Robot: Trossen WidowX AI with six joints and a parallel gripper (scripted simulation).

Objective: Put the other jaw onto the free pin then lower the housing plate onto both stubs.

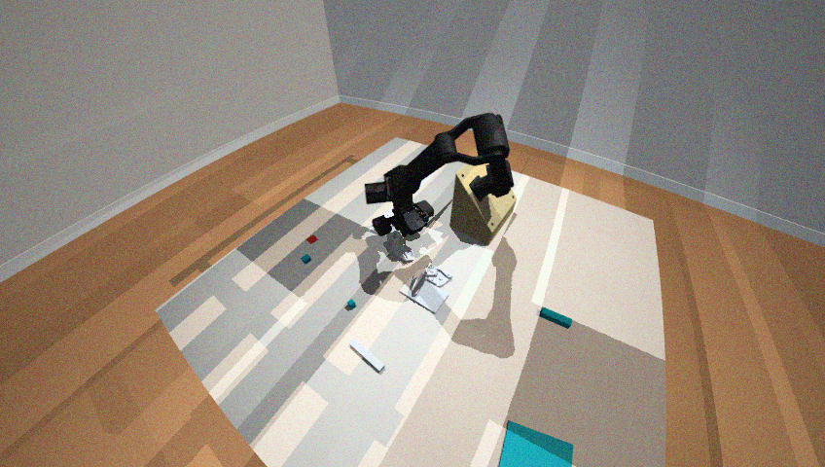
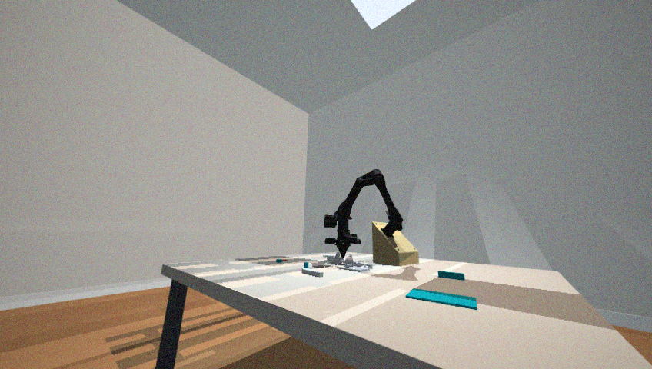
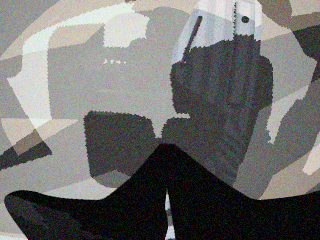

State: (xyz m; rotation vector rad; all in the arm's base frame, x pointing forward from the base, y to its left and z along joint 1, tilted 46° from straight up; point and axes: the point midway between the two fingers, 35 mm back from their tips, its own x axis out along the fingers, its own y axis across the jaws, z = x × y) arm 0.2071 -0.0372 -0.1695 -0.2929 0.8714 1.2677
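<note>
My gripper (image 2: 343, 256) (image 3: 166, 151) is shut, with nothing visible between its fingertips. It points down low over the table, just beside a loose pale grey jaw (image 1: 408, 256) (image 3: 215, 65). That jaw lies partly in shadow and shows a slot and a small hole in the wrist view; whether a fingertip touches it I cannot tell. The pale base plate (image 1: 433, 300) lies nearer the top camera, with a narrow dark-shaded jaw (image 1: 416, 283) over it. A flat pale piece with openings, perhaps the housing plate (image 1: 443, 278), lies at the base's far right side. Pins and teeth are too small to make out.
A white bar (image 1: 367, 355) (image 2: 312, 272) lies in front. Two small teal blocks (image 1: 305, 258) (image 1: 351, 304) and a red one (image 1: 311, 238) lie left. A teal bar (image 1: 555, 317) (image 2: 450, 275) and teal plate (image 1: 535, 448) (image 2: 441, 298) lie right. The arm's wedge mount (image 1: 476, 218) (image 2: 393, 251) stands behind.
</note>
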